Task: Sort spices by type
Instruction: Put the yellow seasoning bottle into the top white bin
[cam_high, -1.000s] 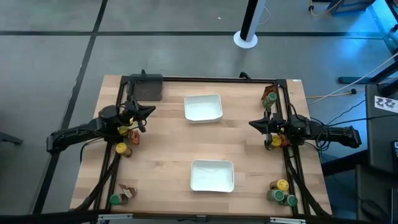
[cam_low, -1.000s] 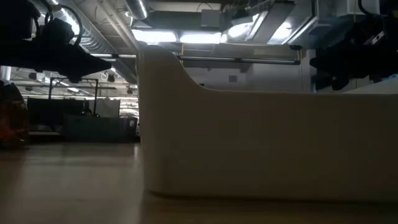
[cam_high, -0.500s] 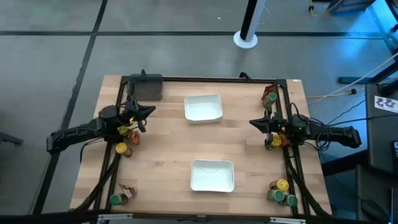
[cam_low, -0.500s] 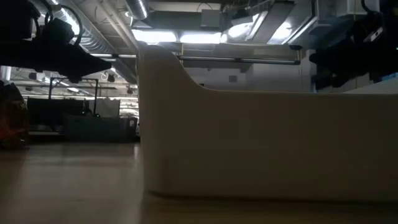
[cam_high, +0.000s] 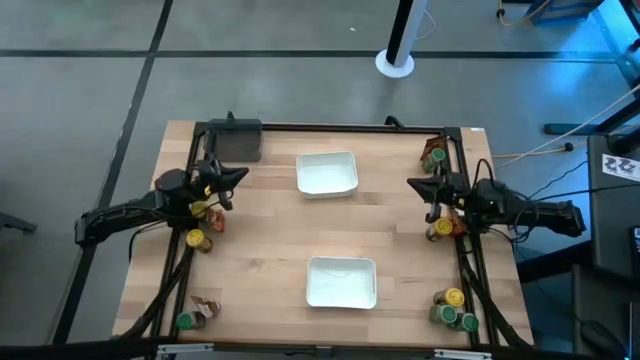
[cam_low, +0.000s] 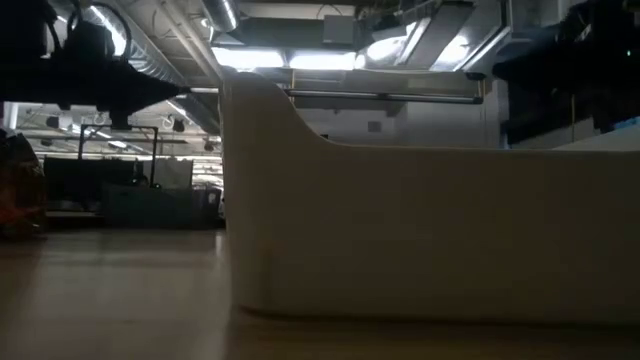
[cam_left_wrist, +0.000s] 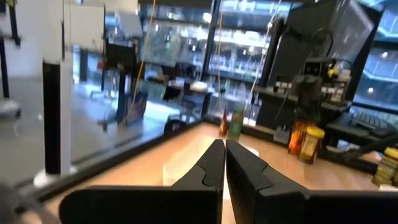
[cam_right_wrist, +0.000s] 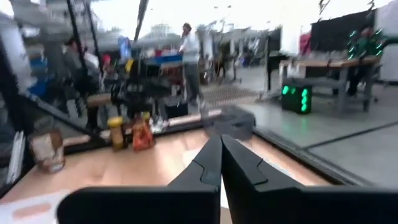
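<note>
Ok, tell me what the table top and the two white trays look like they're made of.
Table top: looks like light wood, matte, with plank seams running across it.
Far tray and near tray: smooth white, probably plastic, with rounded corners and a raised rim; ceramic cannot be ruled out.

The table (cam_high: 260, 250) is pale wood in light planks, and both trays (cam_high: 327, 172) (cam_high: 341, 281) on it are plain white. Beside the black left gripper (cam_high: 240, 173) stand yellow-lidded jars (cam_high: 197, 239); near the black right gripper (cam_high: 412, 182) sit brown-orange packets (cam_high: 435, 156), a green-lidded jar and a yellow-lidded jar. The bin (cam_high: 234, 142) is dark grey.
</note>
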